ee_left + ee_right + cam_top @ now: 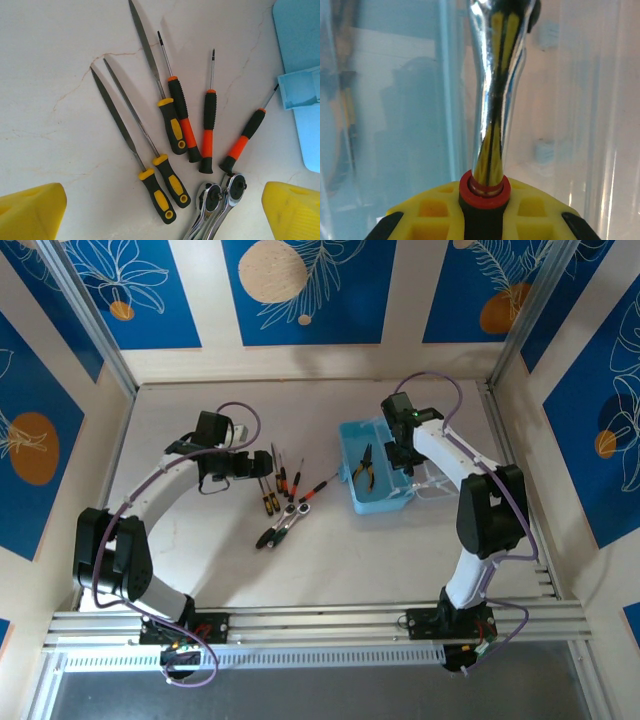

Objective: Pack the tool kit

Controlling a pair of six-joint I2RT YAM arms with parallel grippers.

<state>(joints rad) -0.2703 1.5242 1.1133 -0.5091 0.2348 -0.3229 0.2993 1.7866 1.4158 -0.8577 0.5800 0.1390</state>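
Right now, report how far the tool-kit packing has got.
Done: the pliers lie in the blue case. In hand: the right gripper is shut on a chrome-shafted tool at the case. Left: three files, three screwdrivers and two ratchet wrenches on the table, under the open left gripper.

The white table shows faint brown veins. Blue wall panels around it carry white leaves and orange circles.
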